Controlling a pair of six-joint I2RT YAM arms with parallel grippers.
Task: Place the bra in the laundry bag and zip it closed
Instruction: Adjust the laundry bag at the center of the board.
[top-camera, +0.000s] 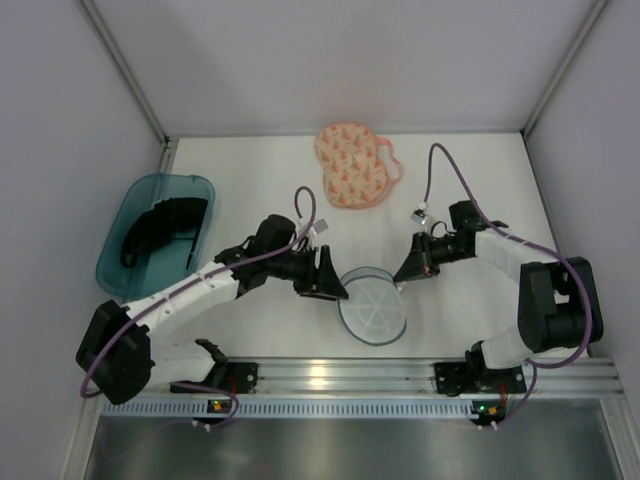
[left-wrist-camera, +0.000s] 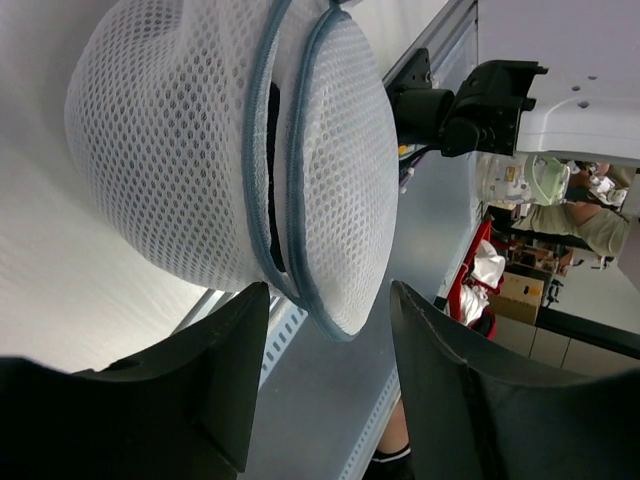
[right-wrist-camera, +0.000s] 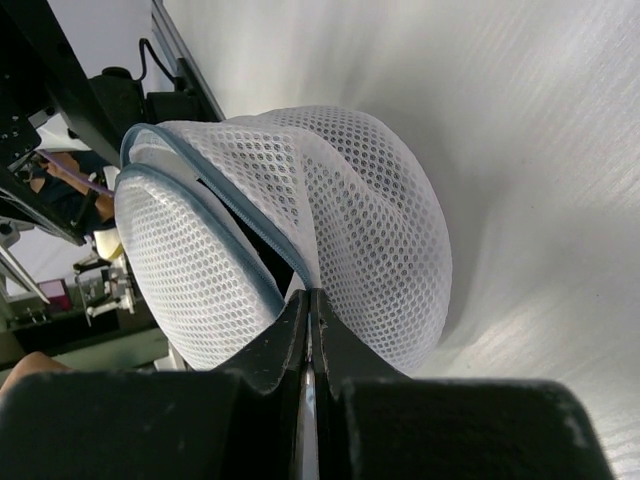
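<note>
Bra (top-camera: 160, 228) was seen heaped inside the teal bin (top-camera: 118, 268) at the left, well apart from the laundry bag (top-camera: 350, 165), which was at the near centre. Between the arms its white mesh dome (top-camera: 373, 305) was parted along its blue-grey zip. The left gripper (left-wrist-camera: 328, 292) was held open just beside its rim; the right gripper (right-wrist-camera: 310, 295) was pressed shut against its seam.

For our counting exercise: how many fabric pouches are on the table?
2. A white mesh pouch sits at the near centre; a peach patterned pouch lies at the far centre. Dark contents of the teal bin might hide another.
</note>
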